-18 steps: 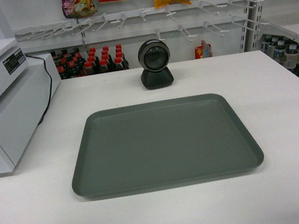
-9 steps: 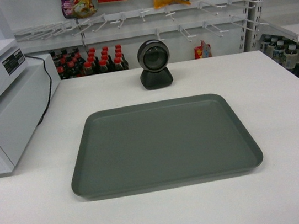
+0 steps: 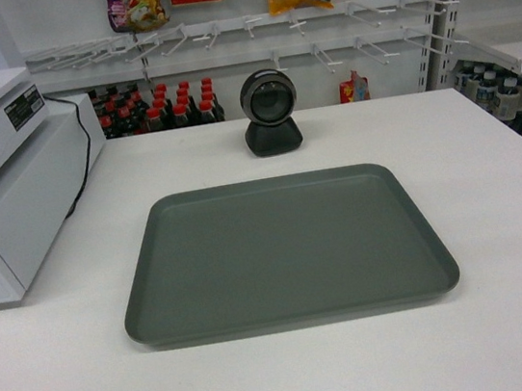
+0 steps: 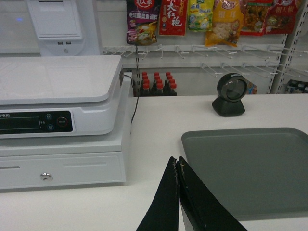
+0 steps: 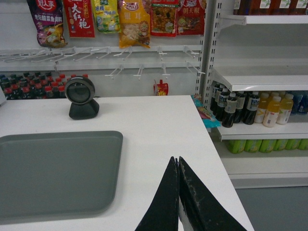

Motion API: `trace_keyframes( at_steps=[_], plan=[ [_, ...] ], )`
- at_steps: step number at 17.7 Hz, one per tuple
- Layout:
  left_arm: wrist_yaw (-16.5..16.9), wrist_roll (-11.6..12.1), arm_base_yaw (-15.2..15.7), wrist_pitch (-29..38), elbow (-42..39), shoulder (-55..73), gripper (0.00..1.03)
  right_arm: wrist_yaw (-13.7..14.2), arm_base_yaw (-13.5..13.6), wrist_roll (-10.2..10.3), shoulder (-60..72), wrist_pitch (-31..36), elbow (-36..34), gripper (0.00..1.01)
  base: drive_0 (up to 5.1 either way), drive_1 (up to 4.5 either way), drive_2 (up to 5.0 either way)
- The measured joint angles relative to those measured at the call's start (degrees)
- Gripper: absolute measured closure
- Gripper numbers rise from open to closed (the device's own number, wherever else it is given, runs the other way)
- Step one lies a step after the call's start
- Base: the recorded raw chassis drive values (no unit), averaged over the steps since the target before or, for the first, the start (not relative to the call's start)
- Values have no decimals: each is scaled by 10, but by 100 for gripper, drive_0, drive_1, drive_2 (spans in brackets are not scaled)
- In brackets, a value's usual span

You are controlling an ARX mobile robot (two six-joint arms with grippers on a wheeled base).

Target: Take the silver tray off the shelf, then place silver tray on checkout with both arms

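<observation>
Nothing shifted since before: silver tray [image 3: 285,251] flat on checkout [image 3: 498,220], left end effector [image 4: 177,163] and right end effector [image 5: 177,162] pressed together, empty.

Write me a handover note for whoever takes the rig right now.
Left gripper: shut, empty, beside the tray's left edge, not touching it.
Right gripper: shut, empty, off the tray's right edge.
Tray: flat on the checkout, in front of the scanner, with nothing on it.
Done: tray placed and released.
Left: nothing visible; both arms are out of the head view.
</observation>
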Motion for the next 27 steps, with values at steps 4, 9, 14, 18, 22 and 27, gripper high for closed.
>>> trace_keyframes(
  at_steps=[4,9,14,18,22,27],
  plan=[
    [0,0,0,-68,0,-70,101,0,0,0,-85,-79,0,99,0,0,0],
    [0,0,0,-128,0,-130,101,0,0,0,-161,-155,0,99,0,0,0],
    [0,0,0,-263,0,-240,101,0,0,0,-212,-206,0,99,0,0,0],
    [0,0,0,-254,0,-250,101,-2,0,0,-317,-305,2,99,0,0,0],
    [0,0,0,-256,0,-250,100,-2,0,0,-317,-315,0,99,0,0,0],
    [0,0,0,-256,0,-250,45,-2,0,0,-317,-315,0,45,0,0,0]
  ],
)
